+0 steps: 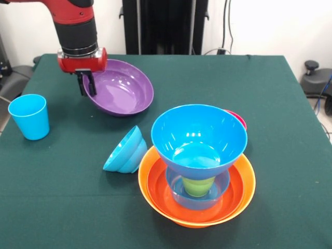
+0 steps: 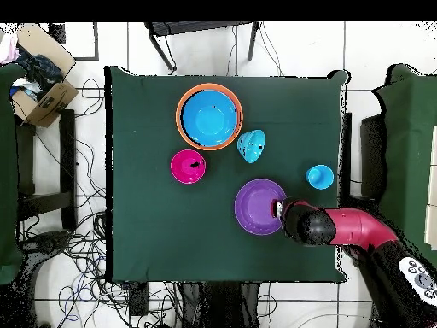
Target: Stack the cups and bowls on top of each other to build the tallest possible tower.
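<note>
My gripper (image 1: 87, 84) (image 2: 278, 207) is shut on the near-side rim of the purple bowl (image 1: 124, 89) (image 2: 254, 207), one finger inside and one outside; the bowl looks tilted. The tower (image 1: 198, 171) (image 2: 209, 115) has orange bowls (image 1: 244, 192) at the bottom. In them sits a small blue bowl (image 1: 224, 187) holding the lime green cup (image 1: 198, 185), with a big blue bowl (image 1: 198, 132) resting on top. A light blue cup (image 1: 29, 116) (image 2: 319, 176) stands upright alone. Another blue bowl (image 1: 126, 150) (image 2: 251, 145) lies tipped on its side. A pink-red bowl (image 1: 238, 119) (image 2: 188, 166) shows behind the tower.
Everything rests on a green-covered table (image 1: 62, 207) (image 2: 145, 231). The overhead view shows a cardboard box (image 2: 43, 96) on furniture beyond one table edge and cables on the floor.
</note>
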